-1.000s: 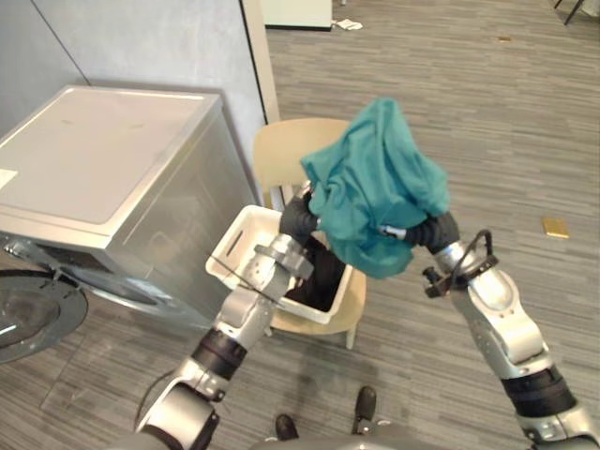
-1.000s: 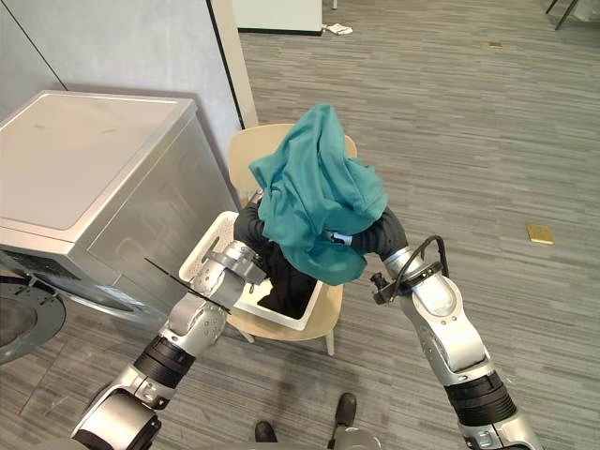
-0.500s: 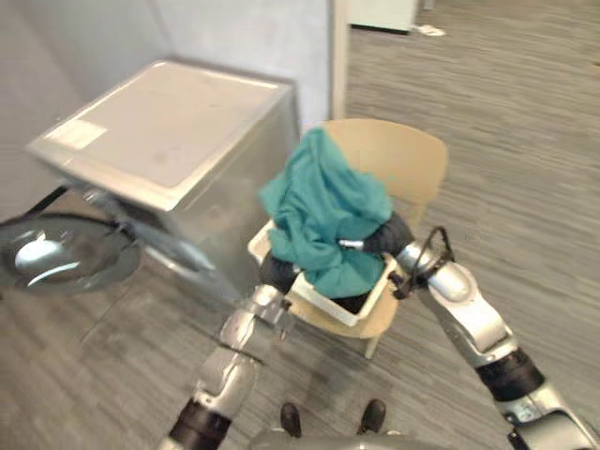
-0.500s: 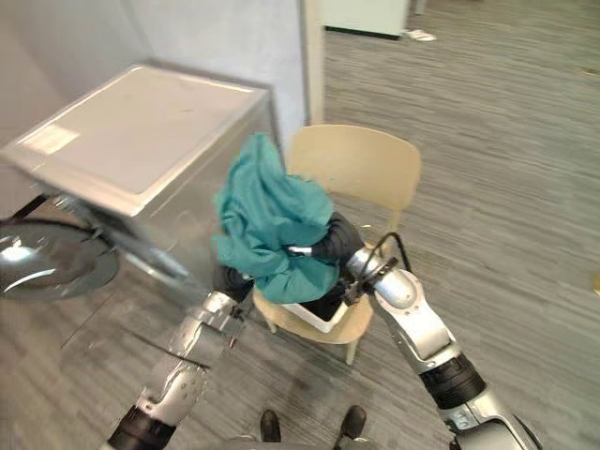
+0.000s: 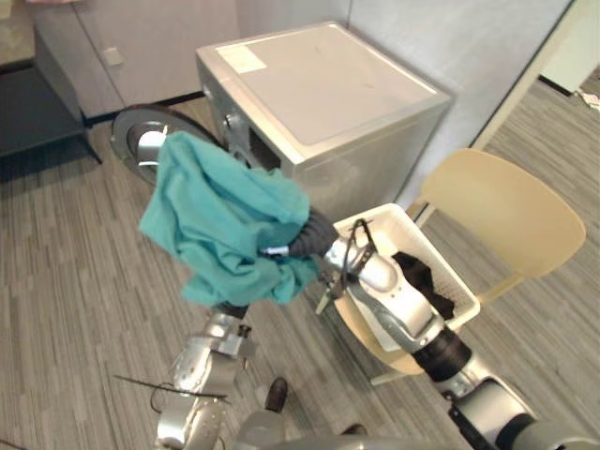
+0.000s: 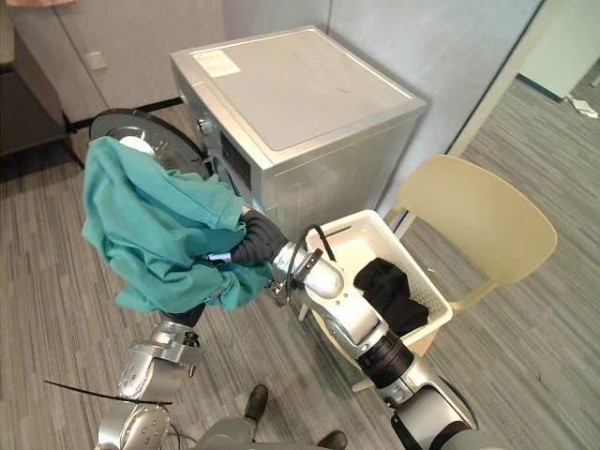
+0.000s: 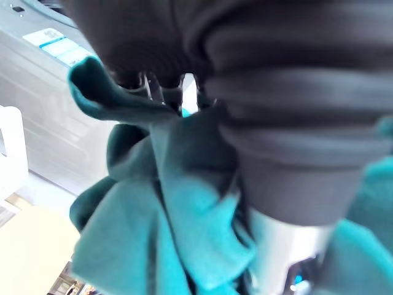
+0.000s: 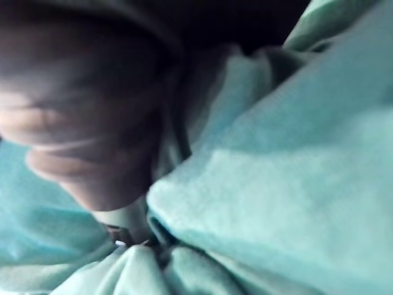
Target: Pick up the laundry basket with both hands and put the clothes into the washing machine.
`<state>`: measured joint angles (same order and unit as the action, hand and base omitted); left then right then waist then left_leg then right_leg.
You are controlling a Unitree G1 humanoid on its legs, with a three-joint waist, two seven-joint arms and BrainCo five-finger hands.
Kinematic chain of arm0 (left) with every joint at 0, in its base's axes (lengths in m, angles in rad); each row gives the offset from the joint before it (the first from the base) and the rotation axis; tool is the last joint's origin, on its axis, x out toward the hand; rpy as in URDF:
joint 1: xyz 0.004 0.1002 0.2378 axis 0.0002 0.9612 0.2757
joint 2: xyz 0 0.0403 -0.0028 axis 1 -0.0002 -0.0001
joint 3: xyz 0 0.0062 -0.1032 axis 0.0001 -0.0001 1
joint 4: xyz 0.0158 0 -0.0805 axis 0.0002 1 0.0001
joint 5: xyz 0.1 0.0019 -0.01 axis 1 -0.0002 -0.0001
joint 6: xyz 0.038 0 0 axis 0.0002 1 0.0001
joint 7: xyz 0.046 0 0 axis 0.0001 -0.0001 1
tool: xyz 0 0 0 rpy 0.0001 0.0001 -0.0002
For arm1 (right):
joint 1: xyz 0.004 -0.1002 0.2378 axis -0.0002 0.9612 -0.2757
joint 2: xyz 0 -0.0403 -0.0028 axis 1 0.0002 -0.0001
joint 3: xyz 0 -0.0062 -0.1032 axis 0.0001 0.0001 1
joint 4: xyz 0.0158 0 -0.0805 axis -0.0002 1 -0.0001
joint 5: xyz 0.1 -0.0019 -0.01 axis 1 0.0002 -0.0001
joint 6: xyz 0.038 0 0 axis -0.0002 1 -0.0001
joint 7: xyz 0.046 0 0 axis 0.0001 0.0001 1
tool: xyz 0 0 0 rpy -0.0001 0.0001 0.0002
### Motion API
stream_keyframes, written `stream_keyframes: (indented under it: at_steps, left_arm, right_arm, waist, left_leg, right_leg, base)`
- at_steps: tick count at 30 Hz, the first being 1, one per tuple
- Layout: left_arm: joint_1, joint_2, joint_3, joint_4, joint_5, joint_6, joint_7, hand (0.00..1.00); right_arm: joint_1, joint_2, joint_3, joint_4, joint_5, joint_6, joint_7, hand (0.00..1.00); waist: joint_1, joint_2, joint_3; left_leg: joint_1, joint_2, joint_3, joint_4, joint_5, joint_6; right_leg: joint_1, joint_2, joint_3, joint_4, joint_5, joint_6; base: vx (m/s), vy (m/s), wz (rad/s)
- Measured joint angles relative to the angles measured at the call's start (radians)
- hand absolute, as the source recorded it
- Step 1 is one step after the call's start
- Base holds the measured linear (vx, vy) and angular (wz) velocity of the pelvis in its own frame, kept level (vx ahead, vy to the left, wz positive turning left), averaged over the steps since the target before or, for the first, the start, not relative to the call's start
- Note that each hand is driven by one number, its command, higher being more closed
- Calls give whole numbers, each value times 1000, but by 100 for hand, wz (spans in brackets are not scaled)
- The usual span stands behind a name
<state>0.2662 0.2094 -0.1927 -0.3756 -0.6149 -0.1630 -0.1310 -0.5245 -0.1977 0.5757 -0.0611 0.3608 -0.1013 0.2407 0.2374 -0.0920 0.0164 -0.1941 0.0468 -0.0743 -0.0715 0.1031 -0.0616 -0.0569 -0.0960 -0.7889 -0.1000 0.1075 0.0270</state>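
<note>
A teal garment [image 5: 225, 230] hangs in the air, draped over both my hands, in front of the silver washing machine [image 5: 319, 84]. The washer's round door [image 6: 127, 127] stands open just behind the cloth. My right hand [image 5: 314, 236] reaches into the cloth from the right, and its fingers are buried in it. In the left wrist view, my left hand [image 7: 150, 86] has its fingers spread wide, with the teal cloth draped over them. The white laundry basket [image 5: 375, 217] sits on a tan chair [image 5: 506, 206] to the right, with a dark garment [image 5: 422, 277] in it.
A grey wall stands behind the washer, and a dark low cabinet [image 5: 37, 103] is at the far left. Grey striped floor [image 5: 66, 272] spreads in front of the washer. The basket's near corner lies close to my right forearm.
The camera has swung left toward the washer. Both hands have carried the teal garment away from above the basket, to in front of the washer's open door.
</note>
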Motion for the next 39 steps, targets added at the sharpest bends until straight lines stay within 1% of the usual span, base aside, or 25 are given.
stream_keyframes:
  at_steps: [4, 5, 7, 11, 12, 14, 17, 20, 26, 27, 33, 38, 39]
  left_arm:
    - [-1, 4, 3, -22, -2, -1, 1, 0]
    - [-2, 4, 3, -27, -2, -1, 1, 0]
    - [-4, 4, 1, -27, -4, -1, 1, 0]
    - [-16, 3, -6, -27, -55, -1, 1, 0]
    - [-25, -1, -11, -27, -74, -3, 1, 100]
    - [-40, -6, -13, -27, -82, -6, 2, 100]
    - [-61, -26, -21, -27, -81, -36, 18, 100]
    - [-83, -48, -18, -27, -75, -58, 68, 100]
    - [-86, -69, -10, -27, -39, -72, 101, 100]
    - [-85, -71, -10, -27, -36, -73, 108, 100]
    - [-76, -93, 3, -27, -14, -77, 115, 100]
    - [-57, -112, 22, -26, 5, -76, 124, 100]
    - [-48, -113, 33, -26, 18, -76, 125, 100]
  right_arm:
    - [-36, 0, 30, -1, 0, 0, 0, 100]
    - [-40, -1, 30, -1, 1, 0, 0, 100]
    - [-40, -3, 31, -1, 1, 0, -1, 100]
    - [-40, -3, 38, -1, 5, -2, -2, 100]
    - [-40, -3, 41, -1, 12, -3, -2, 100]
    - [-40, -3, 41, -1, 24, -4, -4, 100]
    - [-41, 10, 41, -1, 35, -12, -21, 100]
    - [-41, 25, 42, -3, 34, -43, -21, 100]
    - [-41, 36, 46, -3, 31, -47, -26, 100]
    - [-41, 38, 47, -2, 30, -46, -29, 0]
    - [-40, 41, 46, 1, 31, -43, -44, 0]
    - [-34, 42, 41, 9, 33, -40, -44, 0]
    - [-31, 41, 39, 15, 34, -37, -43, 0]
  waist:
    - [6, -10, 6]
    - [9, -16, 10]
    - [7, -24, 14]
    - [9, -32, 19]
    - [9, -35, 23]
    - [6, -37, 26]
    - [2, -38, 27]
    - [-3, -38, 32]
    - [-3, -38, 40]
    - [-3, -38, 40]
    - [-6, -40, 42]
    - [-23, -40, 42]
    - [-33, -40, 42]
  left_leg:
    - [-9, 1, -12, -1, 2, -3]
    - [-12, 2, -19, -1, 5, 1]
    - [-15, 3, -22, -1, 6, 2]
    - [-17, 3, -25, 1, 6, 2]
    - [-16, 3, -25, 1, 6, 2]
    - [-16, 3, -24, 1, 6, 2]
    - [-10, 3, -17, 0, 5, 2]
    - [-5, 6, -7, 0, 4, 2]
    - [1, 8, 11, 0, 4, 2]
    - [4, 9, 20, 0, 3, 3]
    - [18, 12, 47, -1, -5, 3]
    - [20, 12, 49, -1, -5, 3]
    - [22, 12, 50, -1, -5, 3]
  right_leg:
    - [-2, 4, -15, 0, -8, -2]
    - [-2, 7, -20, 0, -11, -3]
    - [-2, 9, -27, 0, -18, -1]
    - [-3, 9, -28, 0, -24, -1]
    - [-3, 9, -27, 0, -24, -1]
    - [-3, 9, -24, 0, -25, -1]
    - [-3, 7, -9, 0, -25, -1]
    - [-2, 8, 0, 0, -25, -1]
    - [-4, 8, 16, 0, -25, -2]
    - [-4, 7, 22, 0, -24, -3]
    - [-4, 7, 50, 0, -24, -3]
    - [-4, 7, 52, 0, -24, -3]
    - [-3, 7, 52, 0, -24, -3]
  base:
    - [28, 23, 13]
    - [46, 13, 10]
    - [44, 11, 10]
    - [59, 30, 2]
    - [60, 50, -1]
    - [37, 49, -1]
    - [13, 58, -9]
    - [-15, 49, -8]
    - [-11, 55, -7]
    - [12, 63, -15]
    - [19, 43, -14]
    - [30, 42, -2]
    - [20, 35, -2]
